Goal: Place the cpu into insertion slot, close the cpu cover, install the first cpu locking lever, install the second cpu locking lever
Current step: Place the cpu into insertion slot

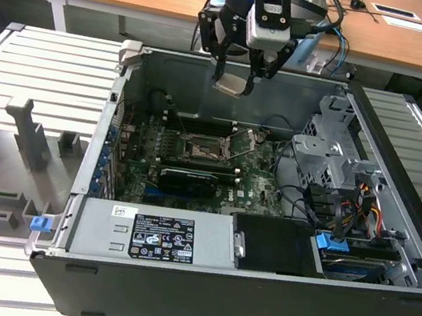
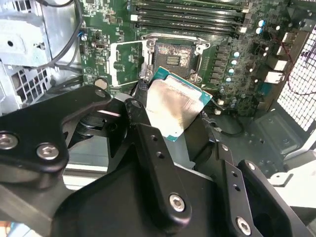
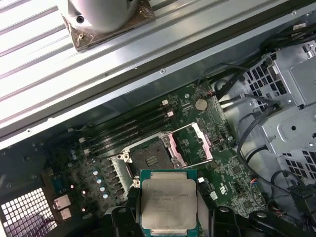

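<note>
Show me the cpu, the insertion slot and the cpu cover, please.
cpu [image 3: 168,202]: first wrist view, middle of its metal top.
insertion slot [image 3: 150,159]: first wrist view, its dark centre.
cpu cover [image 3: 177,149]: first wrist view, one side bar of the open frame.

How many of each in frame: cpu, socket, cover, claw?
cpu: 1, gripped in the claw
insertion slot: 1, empty
cpu cover: 1, swung open
claw: 1
Total: 4
</note>
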`<action>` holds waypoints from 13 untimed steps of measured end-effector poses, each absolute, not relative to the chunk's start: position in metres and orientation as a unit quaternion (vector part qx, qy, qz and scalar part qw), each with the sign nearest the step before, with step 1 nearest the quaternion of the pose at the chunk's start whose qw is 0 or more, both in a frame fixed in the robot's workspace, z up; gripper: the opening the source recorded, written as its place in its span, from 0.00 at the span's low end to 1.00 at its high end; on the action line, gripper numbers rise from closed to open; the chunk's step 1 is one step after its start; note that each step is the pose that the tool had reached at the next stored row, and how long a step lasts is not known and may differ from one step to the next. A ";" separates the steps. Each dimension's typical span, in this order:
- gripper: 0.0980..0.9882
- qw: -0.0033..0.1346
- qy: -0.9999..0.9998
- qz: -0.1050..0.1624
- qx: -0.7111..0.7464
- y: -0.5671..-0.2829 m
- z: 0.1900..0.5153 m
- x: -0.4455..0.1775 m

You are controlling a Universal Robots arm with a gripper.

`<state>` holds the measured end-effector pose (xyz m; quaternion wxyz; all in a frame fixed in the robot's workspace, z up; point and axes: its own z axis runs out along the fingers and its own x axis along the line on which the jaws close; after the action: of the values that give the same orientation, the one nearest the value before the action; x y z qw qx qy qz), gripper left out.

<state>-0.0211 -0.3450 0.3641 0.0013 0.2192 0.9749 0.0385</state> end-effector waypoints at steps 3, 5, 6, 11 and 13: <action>0.50 0.002 0.970 0.037 0.240 -0.345 0.364 -0.021; 0.50 0.003 0.967 0.036 0.251 -0.345 0.364 -0.021; 0.50 0.003 0.967 0.036 0.254 -0.345 0.364 -0.021; 0.50 0.004 0.964 0.036 0.265 -0.345 0.362 -0.021; 0.50 0.004 0.963 0.036 0.267 -0.345 0.361 -0.021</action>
<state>-0.0211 -0.3450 0.3607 0.0036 0.2669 0.9630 0.0363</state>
